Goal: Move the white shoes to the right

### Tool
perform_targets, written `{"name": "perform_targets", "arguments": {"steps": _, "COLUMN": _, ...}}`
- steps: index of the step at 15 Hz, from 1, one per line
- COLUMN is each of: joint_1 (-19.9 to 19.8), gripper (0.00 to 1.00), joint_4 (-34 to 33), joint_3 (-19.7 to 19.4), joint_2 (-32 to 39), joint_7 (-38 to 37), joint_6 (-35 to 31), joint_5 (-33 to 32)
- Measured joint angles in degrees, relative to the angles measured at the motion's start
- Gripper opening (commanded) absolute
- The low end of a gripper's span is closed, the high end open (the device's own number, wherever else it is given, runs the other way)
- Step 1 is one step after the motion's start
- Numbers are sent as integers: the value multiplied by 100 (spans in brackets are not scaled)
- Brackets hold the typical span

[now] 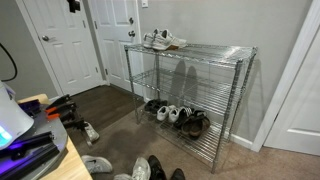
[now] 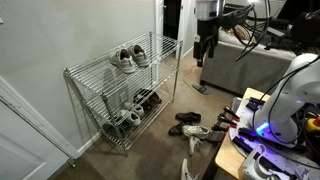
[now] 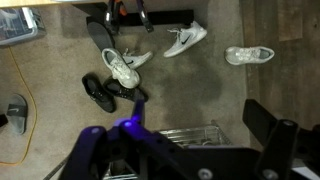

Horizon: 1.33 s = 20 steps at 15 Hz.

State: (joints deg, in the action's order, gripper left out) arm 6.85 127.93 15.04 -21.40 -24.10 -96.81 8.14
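The white shoes point(image 1: 163, 40), a white and light-grey pair, stand on the top shelf of the wire rack point(image 1: 215, 50) near one end. They show in both exterior views point(image 2: 128, 58). My gripper point(image 2: 205, 58) hangs in the air beside the rack's end, above the floor and apart from the shoes. In the wrist view the gripper point(image 3: 185, 140) is open and empty, with a corner of the rack point(image 3: 190, 133) between its fingers. The white shoes are not in the wrist view.
Several other shoes sit on the rack's bottom shelf point(image 1: 175, 115). Loose whitish shoes point(image 3: 122, 68) and black shoes point(image 3: 100, 93) lie on the floor below. White doors point(image 1: 70, 40) stand behind. A grey couch point(image 2: 240, 65) is near the arm.
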Motion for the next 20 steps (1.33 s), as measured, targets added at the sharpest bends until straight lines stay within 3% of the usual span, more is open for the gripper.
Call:
{"name": "perform_targets", "arguments": {"steps": 4, "joint_1": -3, "gripper": 100, "joint_4": -360, "joint_3": 229, "joint_2": 846, "joint_7": -1056, "joint_6": -1294, "joint_5": -309}}
{"name": "perform_targets", "arguments": {"steps": 8, "joint_1": 5, "gripper": 100, "joint_4": -896, "joint_3": 227, "joint_2": 1495, "joint_7": -1898, "joint_6": -2119, "joint_5": -805}}
{"name": "perform_targets", "arguments": {"steps": 13, "joint_1": 92, "gripper": 100, "joint_4": -1360, "joint_3": 177, "joint_2": 1948, "joint_7": -2652, "joint_6": -2525, "joint_5": -1395}}
{"name": "perform_targets", "arguments": {"steps": 20, "joint_1": 325, "gripper": 100, "joint_4": -1423, "joint_3": 34, "joint_2": 2298, "joint_7": -3616, "joint_6": -2772, "joint_5": -2514}}
